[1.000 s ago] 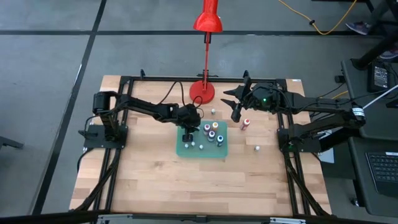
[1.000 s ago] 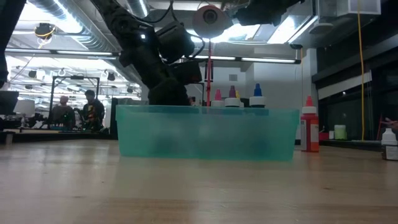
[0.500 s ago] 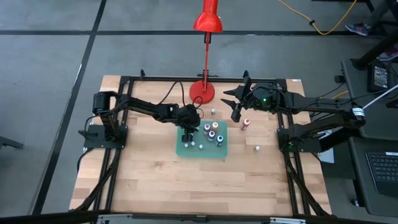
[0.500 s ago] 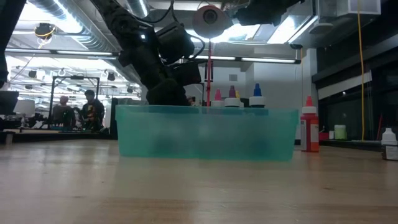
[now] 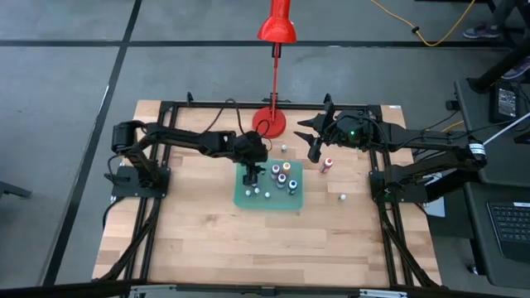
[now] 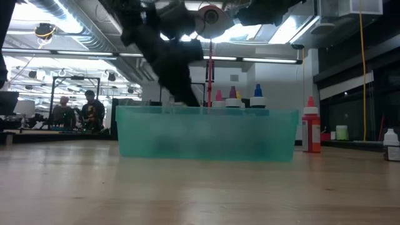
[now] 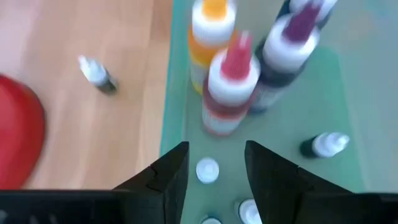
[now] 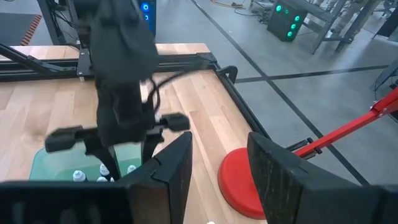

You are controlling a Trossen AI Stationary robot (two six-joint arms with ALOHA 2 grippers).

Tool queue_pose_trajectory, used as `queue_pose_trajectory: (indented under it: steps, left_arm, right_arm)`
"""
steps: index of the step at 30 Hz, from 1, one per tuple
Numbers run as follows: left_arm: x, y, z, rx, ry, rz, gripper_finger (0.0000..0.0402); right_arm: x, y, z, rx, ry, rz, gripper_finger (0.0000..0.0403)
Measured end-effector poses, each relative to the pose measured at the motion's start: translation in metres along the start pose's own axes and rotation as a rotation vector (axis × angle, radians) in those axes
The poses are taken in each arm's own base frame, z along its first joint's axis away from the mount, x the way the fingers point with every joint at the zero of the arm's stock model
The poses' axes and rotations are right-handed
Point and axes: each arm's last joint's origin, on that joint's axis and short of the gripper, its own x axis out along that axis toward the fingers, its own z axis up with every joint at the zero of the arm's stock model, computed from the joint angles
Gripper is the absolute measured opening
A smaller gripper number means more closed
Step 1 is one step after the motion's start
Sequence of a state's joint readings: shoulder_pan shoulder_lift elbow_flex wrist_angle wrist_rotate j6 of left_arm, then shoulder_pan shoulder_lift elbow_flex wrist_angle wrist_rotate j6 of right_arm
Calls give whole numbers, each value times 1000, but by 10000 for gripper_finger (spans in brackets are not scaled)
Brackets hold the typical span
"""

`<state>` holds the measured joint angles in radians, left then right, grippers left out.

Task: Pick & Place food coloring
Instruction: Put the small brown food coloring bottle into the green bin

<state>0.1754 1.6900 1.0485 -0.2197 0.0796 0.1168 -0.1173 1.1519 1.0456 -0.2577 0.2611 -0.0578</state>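
- The left gripper [image 5: 249, 175] hung over the green tray [image 5: 295, 204], fingers parted and nothing between them in the left wrist view!
- Food coloring bottles [image 5: 283, 175] stood clustered upright in the tray, with tiny white-capped ones [image 7: 207, 170] right below the fingers.
- One small bottle [image 7: 97, 74] stood on the wood beside the red lamp base [image 5: 269, 122]; another stood by the right gripper [image 5: 315, 147], a white one [image 5: 342, 198] farther out.
- The right gripper waited near the table's back edge, fingers apart, empty.
- My read: these bottles are light, hard plastic, smooth and tippy; take one across the body just under the cap, gently.
- The table [image 5: 199, 240] was pale wood planks, flat, likely grippy enough.
- Beyond it, a workshop with bright ceiling lights, and people [image 6: 92, 109] far off.
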Motion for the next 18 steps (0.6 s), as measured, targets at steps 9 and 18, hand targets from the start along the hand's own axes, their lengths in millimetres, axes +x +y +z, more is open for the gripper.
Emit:
queue_pose_trajectory:
  steps: [9, 18]
  left_arm:
    - [-62, 8, 32, 10, -77, 132, 157]
    - [-96, 9, 34, -46, -99, 242, 157]
  right_arm:
    - [0, 0, -2, -5, 20, 1, 155]
    - [-12, 20, -24, -48, 254, 87, 155]
